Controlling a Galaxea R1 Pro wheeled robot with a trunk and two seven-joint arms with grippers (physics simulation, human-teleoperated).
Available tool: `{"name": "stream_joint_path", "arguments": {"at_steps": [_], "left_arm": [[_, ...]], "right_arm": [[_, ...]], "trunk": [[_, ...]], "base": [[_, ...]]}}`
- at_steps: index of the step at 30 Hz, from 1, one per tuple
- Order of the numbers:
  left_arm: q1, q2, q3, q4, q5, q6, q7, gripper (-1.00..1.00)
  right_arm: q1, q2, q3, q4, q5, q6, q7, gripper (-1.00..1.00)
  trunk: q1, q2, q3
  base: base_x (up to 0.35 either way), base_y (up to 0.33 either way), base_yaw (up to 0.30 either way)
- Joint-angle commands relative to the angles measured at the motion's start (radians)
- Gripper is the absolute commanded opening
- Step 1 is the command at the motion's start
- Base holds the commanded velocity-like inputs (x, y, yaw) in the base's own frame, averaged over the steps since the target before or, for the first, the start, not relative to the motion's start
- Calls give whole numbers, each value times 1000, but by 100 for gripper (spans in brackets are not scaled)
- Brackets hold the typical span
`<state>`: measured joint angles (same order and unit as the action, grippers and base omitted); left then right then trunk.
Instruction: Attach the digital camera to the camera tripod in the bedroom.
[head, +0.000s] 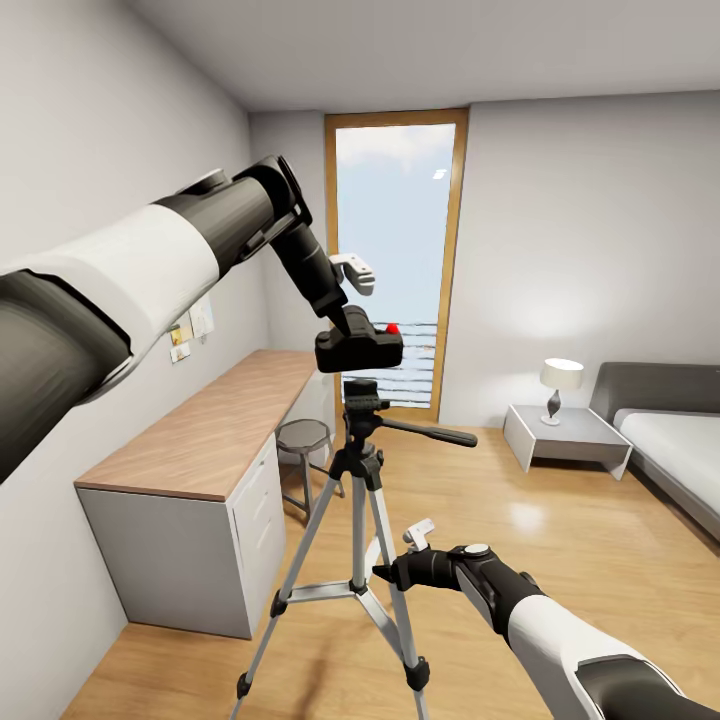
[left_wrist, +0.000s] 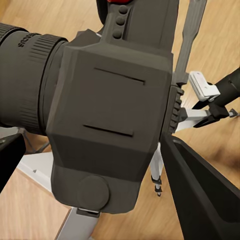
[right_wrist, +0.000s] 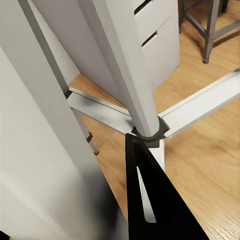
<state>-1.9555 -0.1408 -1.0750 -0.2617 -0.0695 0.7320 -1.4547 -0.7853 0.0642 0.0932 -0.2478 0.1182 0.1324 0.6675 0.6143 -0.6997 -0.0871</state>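
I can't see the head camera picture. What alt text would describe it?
The robot's left claw holds a black digital camera just above the head of a silver-legged camera tripod in a bedroom. Its right claw reaches toward one tripod leg, low down. A wooden desk stands left and a bed right.

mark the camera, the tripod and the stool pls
camera (head: 358, 350), head view, on its black body.
tripod (head: 358, 505), head view, on the centre column below its head.
stool (head: 303, 434), head view, on its round seat.
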Motion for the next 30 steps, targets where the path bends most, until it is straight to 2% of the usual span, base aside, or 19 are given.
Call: {"name": "stream_joint_path", "arguments": {"at_steps": [1,24,30], "left_arm": [[-1,0,3,0,-8,10,-6,-100],[16,2,4,-2,-6,10,2,-100],[31,1,5,-1,6,10,5,-100]], "right_arm": [[0,0,-6,59,26,6,4,-100],[0,0,-5,59,27,6,4,-100],[0,0,-6,59,27,6,4,-100]], "trunk": [[0,-1,-2],[0,-1,-2],[0,-1,-2]], "base": [[0,0,0],[0,0,0],[0,0,0]]}}
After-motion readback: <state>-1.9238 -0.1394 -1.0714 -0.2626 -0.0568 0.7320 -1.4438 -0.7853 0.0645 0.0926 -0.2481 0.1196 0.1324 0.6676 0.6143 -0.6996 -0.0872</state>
